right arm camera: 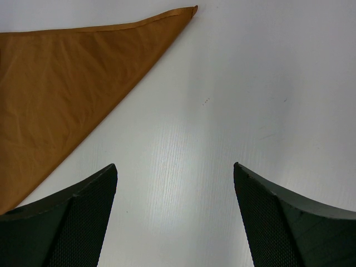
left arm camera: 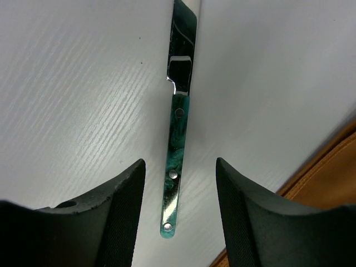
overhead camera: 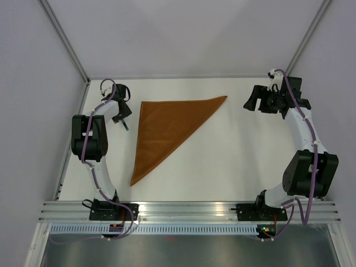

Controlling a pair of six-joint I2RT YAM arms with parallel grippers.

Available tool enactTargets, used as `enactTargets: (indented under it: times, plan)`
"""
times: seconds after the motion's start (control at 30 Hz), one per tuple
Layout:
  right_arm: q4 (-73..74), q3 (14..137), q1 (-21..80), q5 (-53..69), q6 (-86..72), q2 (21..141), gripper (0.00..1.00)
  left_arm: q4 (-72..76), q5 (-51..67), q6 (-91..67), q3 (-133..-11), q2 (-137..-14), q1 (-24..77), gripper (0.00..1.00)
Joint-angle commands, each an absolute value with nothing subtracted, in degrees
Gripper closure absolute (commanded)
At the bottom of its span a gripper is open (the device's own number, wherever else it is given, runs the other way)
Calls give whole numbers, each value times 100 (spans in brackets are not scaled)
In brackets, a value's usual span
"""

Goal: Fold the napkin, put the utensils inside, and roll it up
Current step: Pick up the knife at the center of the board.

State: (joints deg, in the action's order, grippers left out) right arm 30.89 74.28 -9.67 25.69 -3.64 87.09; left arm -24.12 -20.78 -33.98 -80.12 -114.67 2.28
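The white table [overhead camera: 222, 167] carries everything. The napkin [overhead camera: 167, 130] lies flat at its middle, already folded into a triangle: one short edge runs along the far side, the other down the left side, and the long edge slants from the far right corner to the near left corner.

My right gripper [right arm camera: 175, 172] hangs over bare table, off the napkin's far right corner, its fingers wide apart and holding nothing. It is well apart from the knife, so I judge that the pickup belongs to my left arm.

My left gripper [left arm camera: 181, 167] hangs at the far left of the table, directly over the knife [left arm camera: 177, 144]. Its fingers stand apart, one on each side of the handle, and neither touches it.

The knife rests on bare table just beside the napkin's left edge, not on the cloth. Its long axis runs straight away from my left wrist, with the green handle end nearest and the silver blade beyond. The fingers therefore close across the handle's narrow width. Once gripped, the knife must travel right, toward the orange edge visible in the left wrist view.
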Motion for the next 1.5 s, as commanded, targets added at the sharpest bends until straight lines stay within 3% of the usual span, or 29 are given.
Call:
enactTargets:
  times: [0.0,0.37,0.57,0.67,0.7,0.73,0.97,1.1,1.27,1.47]
  plan:
    - [3173,7436,-993,2654,-466,8622,10,-2706,-1925,-3516,-8436,-11663,79,41]
    - [3217,7444,-984,2751,-475,8640,11,-3278,-1556,-3375,-9070,-12243,18,54]
    - [3217,7453,-984,2856,-492,8657,11,-3568,-1485,-3314,-9211,-12419,18,67]
    - [3234,7453,-993,2883,-501,8675,11,-3612,-1503,-3243,-9132,-12349,18,84]
    - [3234,7453,-984,2892,-492,8675,11,-3595,-1494,-3234,-9019,-12314,18,96]
    - [3234,7453,-993,2900,-483,8666,11,-3577,-1485,-3191,-8948,-12261,18,98]
    - [3226,7462,-984,2857,-483,8675,11,-2857,-660,-2401,-8218,-11111,79,98]
    - [3208,7471,-984,2804,-475,8710,11,-2769,-300,-1322,-8209,-10452,737,98]
    - [3208,7479,-984,2760,-413,8710,11,-2620,-677,-511,-7955,-10248,1853,98]
    - [3199,7462,-976,2812,-439,8692,11,-2382,421,202,-7603,-10160,2697,98]
